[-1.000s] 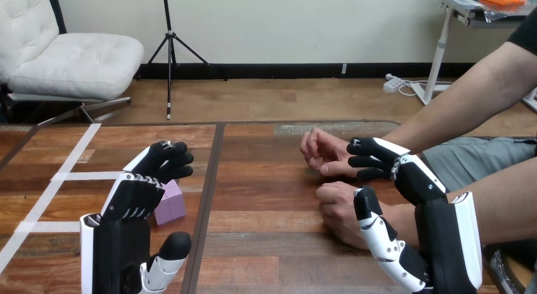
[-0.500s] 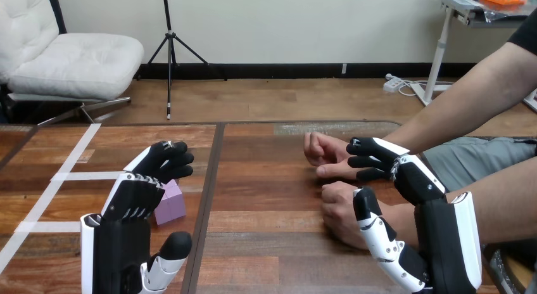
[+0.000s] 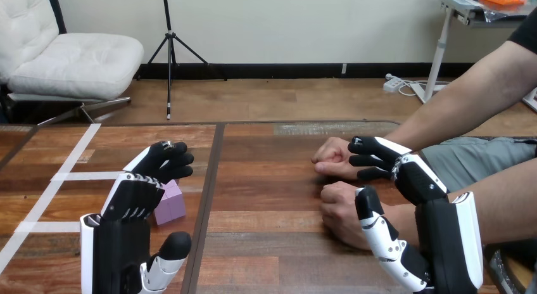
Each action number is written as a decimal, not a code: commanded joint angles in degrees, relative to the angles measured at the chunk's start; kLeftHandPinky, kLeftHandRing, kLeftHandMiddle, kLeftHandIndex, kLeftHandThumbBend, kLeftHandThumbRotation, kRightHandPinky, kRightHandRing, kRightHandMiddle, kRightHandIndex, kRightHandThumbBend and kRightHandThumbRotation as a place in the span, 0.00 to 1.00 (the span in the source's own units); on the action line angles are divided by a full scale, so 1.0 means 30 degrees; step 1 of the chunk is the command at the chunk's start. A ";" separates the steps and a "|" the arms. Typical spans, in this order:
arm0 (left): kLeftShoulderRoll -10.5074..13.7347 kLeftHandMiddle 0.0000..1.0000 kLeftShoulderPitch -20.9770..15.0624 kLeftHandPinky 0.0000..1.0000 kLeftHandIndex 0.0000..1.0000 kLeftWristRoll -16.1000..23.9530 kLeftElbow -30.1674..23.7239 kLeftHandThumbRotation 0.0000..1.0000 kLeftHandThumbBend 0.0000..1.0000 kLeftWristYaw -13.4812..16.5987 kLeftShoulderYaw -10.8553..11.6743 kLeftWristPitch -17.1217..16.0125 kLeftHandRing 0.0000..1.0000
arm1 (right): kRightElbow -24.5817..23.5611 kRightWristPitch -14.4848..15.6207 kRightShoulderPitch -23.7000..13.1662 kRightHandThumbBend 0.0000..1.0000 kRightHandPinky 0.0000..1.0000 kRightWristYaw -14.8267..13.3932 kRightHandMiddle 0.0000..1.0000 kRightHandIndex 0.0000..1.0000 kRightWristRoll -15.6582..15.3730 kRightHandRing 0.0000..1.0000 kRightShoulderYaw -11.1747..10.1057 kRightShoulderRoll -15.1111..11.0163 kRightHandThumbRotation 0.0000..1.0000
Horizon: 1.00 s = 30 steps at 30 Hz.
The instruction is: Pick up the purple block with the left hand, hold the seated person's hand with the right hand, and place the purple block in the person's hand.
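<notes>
Early days. Left hand (image 3: 121,240) crowding purple block (image 3: 170,203) on counter (image 3: 266,199), grip unclear. Right of block, right hand (image 3: 435,234) against person's near hand (image 3: 341,211), can't tell if holding. Handover pending.

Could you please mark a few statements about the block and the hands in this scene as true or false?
1. The purple block lies on the table next to the left hand. True.
2. The purple block rests in the person's palm. False: it is on the table at the view's left, apart from the person.
3. The person's farther hand is closed into a fist. True.
4. The right hand is at the view's left, by the purple block. False: it is at the view's right, by the person's farther hand and the person's nearer hand.
</notes>
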 commanded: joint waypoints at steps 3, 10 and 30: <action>0.0288 0.78 -0.0830 0.69 0.78 -0.0240 -0.0076 0.64 0.75 -0.0155 -0.0326 -0.0123 0.74 | -0.0218 -0.0280 -0.0932 0.30 0.59 -0.0020 0.73 0.73 0.0197 0.68 -0.0003 0.0066 0.53; 0.0256 0.77 -0.0850 0.69 0.77 -0.0331 -0.0062 0.63 0.75 -0.0207 -0.0310 -0.0132 0.74 | -0.0347 -0.0109 -0.0857 0.31 0.59 -0.0029 0.73 0.73 0.0082 0.68 -0.0048 0.0088 0.53; 0.0446 0.78 -0.0985 0.69 0.78 0.0013 -0.0297 0.61 0.78 -0.0116 0.0114 0.0085 0.74 | -0.0138 -0.0272 -0.1036 0.31 0.60 -0.0063 0.73 0.73 0.0130 0.68 -0.0081 0.0037 0.53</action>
